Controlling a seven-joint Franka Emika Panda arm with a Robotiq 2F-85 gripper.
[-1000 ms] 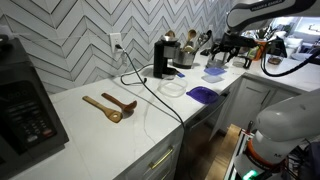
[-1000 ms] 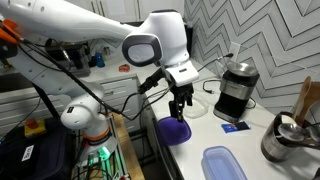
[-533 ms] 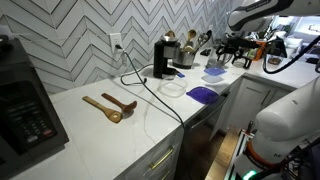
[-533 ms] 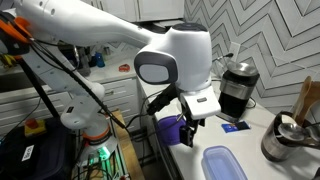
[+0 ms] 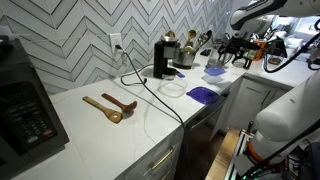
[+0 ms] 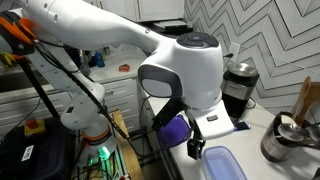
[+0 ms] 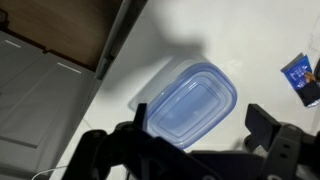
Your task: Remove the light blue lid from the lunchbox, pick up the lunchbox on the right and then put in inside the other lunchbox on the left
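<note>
The light blue lid (image 7: 190, 103) lies flat on its lunchbox on the white counter, filling the middle of the wrist view. It also shows in both exterior views (image 6: 225, 163) (image 5: 214, 72). My gripper (image 7: 200, 130) is open and empty, hovering well above the lid. In the exterior views the gripper (image 6: 195, 149) (image 5: 232, 48) hangs over the box. A clear container (image 5: 172, 88) sits further along the counter near the coffee maker.
A darker purple flat piece (image 5: 203, 94) (image 6: 172, 128) lies near the counter edge. A black coffee maker (image 5: 162, 58) (image 6: 236, 88) with a trailing cable, a metal utensil holder (image 6: 283, 140), wooden spoons (image 5: 110, 106) and a small blue packet (image 7: 300, 75) are on the counter.
The arm has shifted a short way along the counter to above the light blue lid. The gripper stays open and empty.
</note>
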